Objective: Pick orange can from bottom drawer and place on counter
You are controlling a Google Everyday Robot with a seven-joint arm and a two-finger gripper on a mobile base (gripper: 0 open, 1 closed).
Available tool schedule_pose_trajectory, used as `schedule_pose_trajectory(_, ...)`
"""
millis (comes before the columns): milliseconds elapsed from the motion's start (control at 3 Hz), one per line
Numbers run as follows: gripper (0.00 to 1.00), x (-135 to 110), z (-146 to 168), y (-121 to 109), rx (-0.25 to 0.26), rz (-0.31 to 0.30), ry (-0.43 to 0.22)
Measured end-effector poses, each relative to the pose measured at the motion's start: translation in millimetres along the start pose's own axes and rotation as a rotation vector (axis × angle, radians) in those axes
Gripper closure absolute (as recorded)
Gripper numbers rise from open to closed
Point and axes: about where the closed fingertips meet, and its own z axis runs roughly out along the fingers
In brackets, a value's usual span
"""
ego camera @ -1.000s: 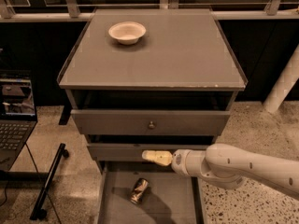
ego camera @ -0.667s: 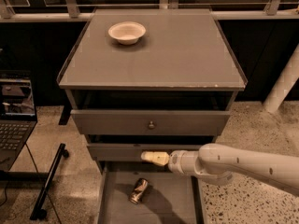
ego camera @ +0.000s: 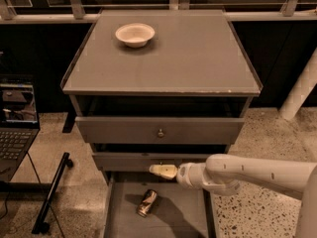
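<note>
Lying on its side on the flat floor of the pulled-out bottom drawer, the orange can sits left of centre. It is tilted so that one silver rim faces the front, and it casts a shadow to the right. It lies exactly where it did a second ago. Just above and slightly right of it hangs the gripper, its pale yellowish tip pointing left. The tip is clear of the can and level with the front of the middle drawer. Whether the gripper is spread or pressed together cannot be told from this angle. It has moved down since the earlier frames. The white arm behind it reaches in from the right edge and now lies a little flatter than before. To the left, an open laptop glows beside a black stand on the speckled floor. Above the middle drawer is the top drawer with its small knob and a dark gap over it. Farther back the counter spreads wide and grey. A white bowl stands upright near its far left corner, unmoved.
</note>
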Motion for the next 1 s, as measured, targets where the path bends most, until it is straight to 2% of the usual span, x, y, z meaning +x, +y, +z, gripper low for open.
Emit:
schedule_pose_trajectory(333,0.0,1,1,0,-0.001,0.001,-0.005)
schedule_pose_trajectory(667,0.0,18,24,-16,-0.016,0.029,-0.074)
schedule_pose_trajectory(1000,0.0,26,57,-36,0.006,0.062,-0.157)
